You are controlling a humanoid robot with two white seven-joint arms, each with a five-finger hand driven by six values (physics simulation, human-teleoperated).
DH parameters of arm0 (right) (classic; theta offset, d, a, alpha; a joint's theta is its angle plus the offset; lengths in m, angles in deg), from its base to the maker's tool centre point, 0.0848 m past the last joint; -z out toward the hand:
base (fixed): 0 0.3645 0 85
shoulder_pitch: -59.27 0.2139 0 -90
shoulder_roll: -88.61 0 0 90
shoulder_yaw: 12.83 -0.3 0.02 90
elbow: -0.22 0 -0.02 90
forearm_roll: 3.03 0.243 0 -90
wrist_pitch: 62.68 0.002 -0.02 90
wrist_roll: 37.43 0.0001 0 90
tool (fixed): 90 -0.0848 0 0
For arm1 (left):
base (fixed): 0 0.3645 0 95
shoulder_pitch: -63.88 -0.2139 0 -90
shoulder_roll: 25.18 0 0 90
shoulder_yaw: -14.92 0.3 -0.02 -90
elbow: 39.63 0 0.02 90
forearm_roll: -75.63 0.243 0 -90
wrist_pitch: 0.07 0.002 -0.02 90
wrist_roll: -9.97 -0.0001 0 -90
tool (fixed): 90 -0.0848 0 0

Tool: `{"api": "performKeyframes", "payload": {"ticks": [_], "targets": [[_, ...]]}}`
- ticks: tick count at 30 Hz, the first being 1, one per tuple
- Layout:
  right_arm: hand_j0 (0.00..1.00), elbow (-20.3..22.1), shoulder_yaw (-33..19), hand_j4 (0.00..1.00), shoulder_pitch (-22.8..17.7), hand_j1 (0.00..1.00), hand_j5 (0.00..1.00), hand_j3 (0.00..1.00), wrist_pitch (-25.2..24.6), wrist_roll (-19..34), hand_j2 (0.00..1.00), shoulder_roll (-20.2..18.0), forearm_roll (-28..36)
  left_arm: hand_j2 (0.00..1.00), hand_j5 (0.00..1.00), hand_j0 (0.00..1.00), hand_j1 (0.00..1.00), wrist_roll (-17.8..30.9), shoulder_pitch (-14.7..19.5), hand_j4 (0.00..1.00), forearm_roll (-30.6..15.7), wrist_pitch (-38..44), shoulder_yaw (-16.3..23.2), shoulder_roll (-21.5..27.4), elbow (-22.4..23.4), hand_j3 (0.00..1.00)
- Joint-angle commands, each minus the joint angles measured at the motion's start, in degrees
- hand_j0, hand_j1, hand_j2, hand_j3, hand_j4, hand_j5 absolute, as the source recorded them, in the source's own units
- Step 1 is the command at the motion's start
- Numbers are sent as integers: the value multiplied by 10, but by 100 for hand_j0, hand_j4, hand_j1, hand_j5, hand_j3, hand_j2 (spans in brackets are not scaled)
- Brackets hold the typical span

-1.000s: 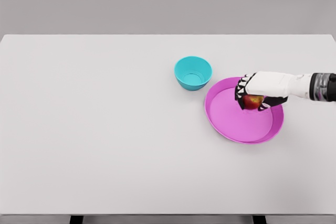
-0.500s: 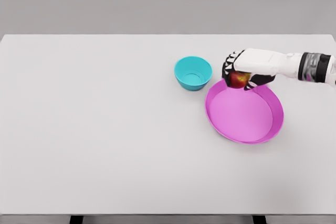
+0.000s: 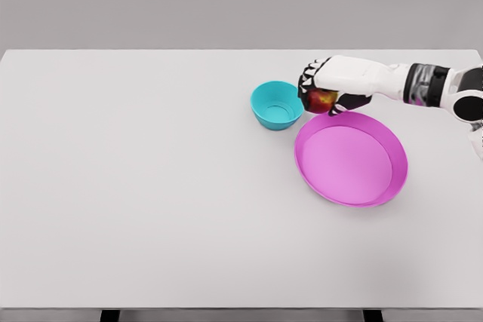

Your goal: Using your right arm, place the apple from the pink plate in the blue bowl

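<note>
Bench (image 3: 151,209) surface, white and wide, fills the head view from the near edge to the far edge. Nearest of the things on it is the pink plate (image 3: 389,186), lying toward the right edge, roughly midway between near and far; its inside is bare. Just beyond the plate's far-left rim, and just beside it, stands the blue bowl (image 3: 264,111), upright, with nothing inside that shows. Farther back and slightly higher in the view, the right hand (image 3: 332,84) reaches in from the right edge on its white arm, hanging between the plate's far rim and the bowl's right side. Its fingers (image 3: 308,81) are curled closely around the apple (image 3: 321,100), which is red with a yellowish patch and is held off the bench, just right of the bowl's rim and clear of the plate.
</note>
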Motion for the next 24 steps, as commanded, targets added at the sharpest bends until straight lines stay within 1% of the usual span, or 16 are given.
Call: {"api": "performKeyframes", "payload": {"ticks": [1, 4, 7, 13, 17, 18, 20, 24], "targets": [[36, -1, -4, 36, 1, 36, 36, 36, -2, 0, 36, 12, -6, 100, 100, 100, 100, -1, 0, 100, 0, 0, 0, 0, 0, 100], [36, -4, -4, 36, 10, 36, 36, 36, -2, 0, 36, 25, -14, 100, 100, 100, 100, 0, 0, 100, 0, 0, 0, 0, 0, 100], [36, -39, -4, 36, 21, 36, 36, 36, -2, 0, 36, 43, -14, 100, 100, 100, 100, 0, 0, 100, 0, 0, 0, 0, 0, 100], [37, -75, -4, 37, 40, 37, 37, 37, -2, 0, 37, 75, -38, 100, 100, 100, 100, 0, 0, 100, 0, 0, 0, 0, 0, 100], [37, -82, -3, 37, 47, 37, 37, 37, -2, 0, 37, 88, -48, 100, 100, 100, 100, 0, 1, 100, 0, 0, 0, 0, 0, 100], [37, -94, -3, 37, 47, 37, 37, 37, -2, 0, 37, 94, -52, 100, 100, 100, 100, 0, 0, 100, 0, 0, 0, 0, 0, 100], [37, -106, -2, 37, 53, 37, 37, 37, -2, 0, 37, 100, -61, 100, 100, 100, 100, 0, 0, 100, 0, 0, 0, 0, 0, 100], [37, -113, 3, 37, 53, 37, 37, 37, -2, 0, 37, 115, -63, 100, 100, 100, 100, 0, 0, 100, 0, 0, 0, 0, 0, 100]]}}
